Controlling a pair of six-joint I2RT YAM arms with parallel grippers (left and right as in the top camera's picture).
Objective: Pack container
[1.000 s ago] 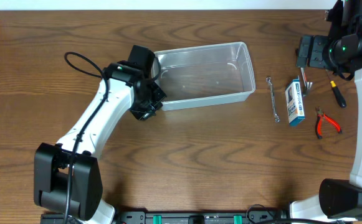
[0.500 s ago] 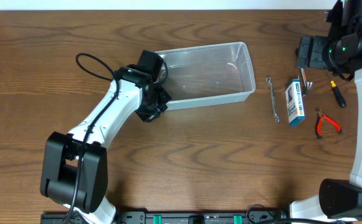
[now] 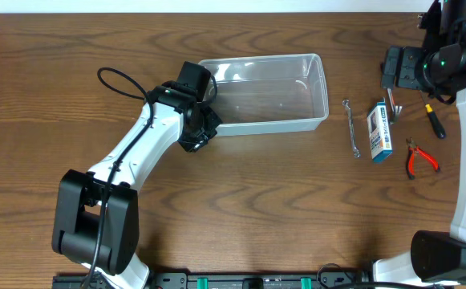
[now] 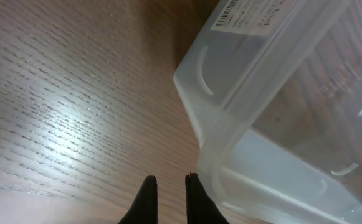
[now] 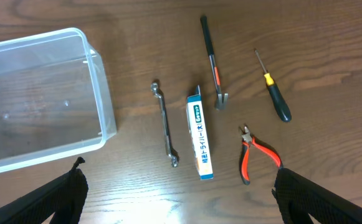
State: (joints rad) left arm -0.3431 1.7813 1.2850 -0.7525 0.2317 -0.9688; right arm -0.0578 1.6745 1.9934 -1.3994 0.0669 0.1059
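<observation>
Container [image 3: 269,92]; wrench [image 3: 351,128], box [image 3: 379,131] nearby

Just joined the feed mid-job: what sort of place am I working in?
Likely a lab tabletop: a wood-grain table with a clear container, hand tools like pliers and a screwdriver.

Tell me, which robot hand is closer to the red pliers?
Right. The right gripper hangs high above the tool area; the left gripper is across the table at the container's far end.
</observation>
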